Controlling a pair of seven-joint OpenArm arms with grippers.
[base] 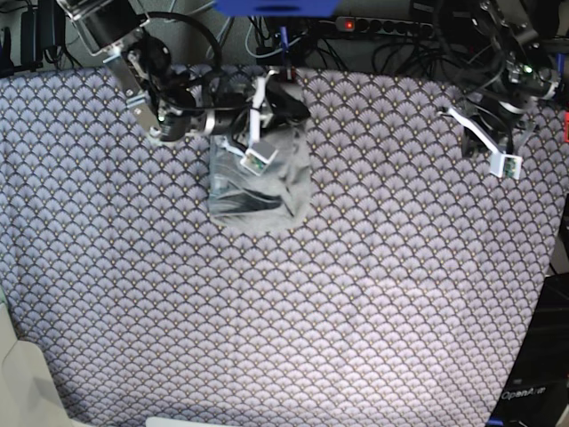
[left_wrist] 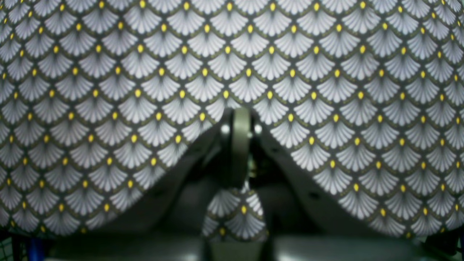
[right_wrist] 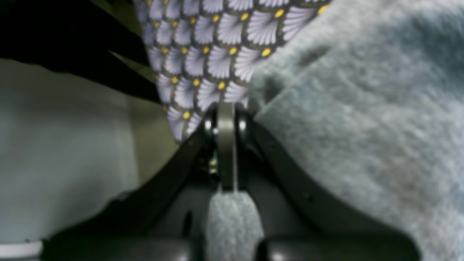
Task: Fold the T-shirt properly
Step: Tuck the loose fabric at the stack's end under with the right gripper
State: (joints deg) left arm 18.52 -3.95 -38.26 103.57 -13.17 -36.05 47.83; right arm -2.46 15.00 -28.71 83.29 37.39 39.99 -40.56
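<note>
The light grey T-shirt lies bunched in a rough rectangle at the back of the table, left of centre. My right gripper is at the shirt's far edge. In the right wrist view the right gripper is shut, with the grey knit of the T-shirt against its tips and showing between the finger bases. My left gripper hovers at the back right, far from the shirt. In the left wrist view the left gripper is shut, with only patterned cloth around it.
The purple fan-patterned tablecloth covers the whole table and also shows in the wrist views. Cables and a power strip run along the back edge. The table's edge falls away at the right.
</note>
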